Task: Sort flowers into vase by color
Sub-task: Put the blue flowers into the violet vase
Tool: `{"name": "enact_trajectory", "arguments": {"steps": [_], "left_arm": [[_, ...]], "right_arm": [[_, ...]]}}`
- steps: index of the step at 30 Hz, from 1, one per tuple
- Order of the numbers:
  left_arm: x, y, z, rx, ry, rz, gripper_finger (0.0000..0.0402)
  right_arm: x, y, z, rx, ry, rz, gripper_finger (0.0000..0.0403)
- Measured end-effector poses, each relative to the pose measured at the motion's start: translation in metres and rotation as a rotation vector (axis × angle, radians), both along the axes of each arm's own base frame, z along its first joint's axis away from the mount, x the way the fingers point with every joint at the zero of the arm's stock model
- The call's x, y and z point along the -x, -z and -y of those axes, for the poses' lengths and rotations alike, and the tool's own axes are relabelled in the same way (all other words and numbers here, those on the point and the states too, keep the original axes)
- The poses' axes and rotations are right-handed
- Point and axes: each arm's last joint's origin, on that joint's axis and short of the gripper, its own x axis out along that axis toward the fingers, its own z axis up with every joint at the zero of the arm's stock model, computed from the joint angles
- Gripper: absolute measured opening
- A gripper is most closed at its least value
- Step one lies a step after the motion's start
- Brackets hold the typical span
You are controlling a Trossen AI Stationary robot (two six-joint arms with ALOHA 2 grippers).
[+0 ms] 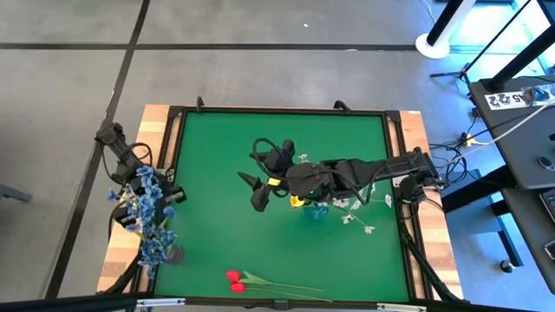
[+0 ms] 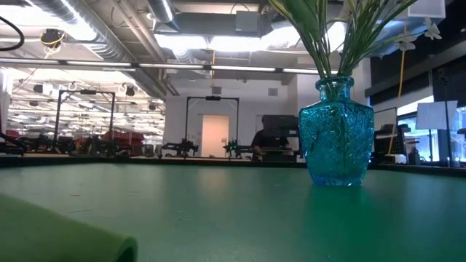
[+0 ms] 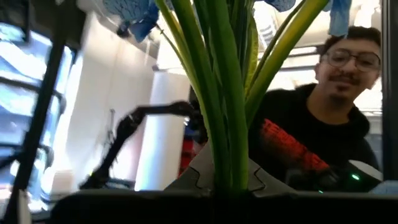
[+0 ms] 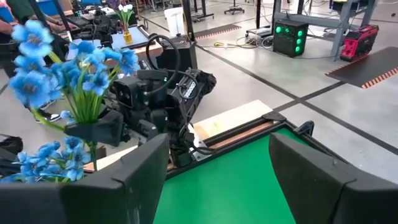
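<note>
Left gripper sits off the green mat at 9 o'clock, over the wooden table edge, clamped tight on the blue flowers. The left wrist view shows the green stems bunched upright between its fingers; a person is in the room behind.

Right gripper hovers near mat centre, jaws wide and empty, pointing toward 9 o'clock. The right wrist view looks straight across at the left arm and its blue bunch.

Blue glass vase stands upright just right of centre, mostly under the right arm from above, already holding green stems, a yellow tulip and white sprays. Red tulips lie flat at 6 o'clock near the mat edge, untouched.

We read the step as placing the blue bunch. For a clean job:
- Two vases are visible, and the blue one's already crowded. We can't tell where blue is meant to go, so confirm the target first.
- Get the right arm out from over the vase before the left swings in; the paths cross.
- Keep stems vertical and lower them past the rim before releasing, not above it.
- Long stems could lever the vase over, so go slow on contact.
</note>
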Motion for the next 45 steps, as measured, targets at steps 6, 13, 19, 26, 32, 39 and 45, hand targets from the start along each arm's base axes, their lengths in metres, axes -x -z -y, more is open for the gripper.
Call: {"name": "enact_trajectory", "arguments": {"steps": [6,13,19,26,32,39,45], "left_arm": [[-0.001,0.001,0.001,0.020,-0.032,-0.034,0.0003],[-0.006,0.019,0.007,-0.041,-0.020,-0.280,0.0003],[-0.006,0.025,0.010,-0.088,-0.017,-0.325,0.0003],[-0.001,0.022,0.013,-0.132,-0.002,-0.225,0.0003],[0.002,0.020,0.015,-0.158,-0.007,-0.162,0.0002],[0.002,0.028,0.018,-0.217,0.011,-0.227,0.0002],[0.004,0.026,0.019,-0.192,0.075,-0.244,0.0002]], "right_arm": [[0.000,0.000,0.000,0.017,-0.004,-0.007,0.0275],[0.001,0.003,0.000,0.028,-0.004,-0.044,0.0275],[0.001,0.005,0.000,0.030,-0.004,-0.057,0.0275],[0.002,0.008,0.001,0.040,-0.004,-0.098,0.0275],[0.003,0.011,0.001,0.018,0.005,-0.117,0.0275],[0.004,0.013,0.001,-0.036,0.022,-0.114,0.0275],[0.004,0.013,0.002,-0.037,0.039,-0.109,0.0275]]}}
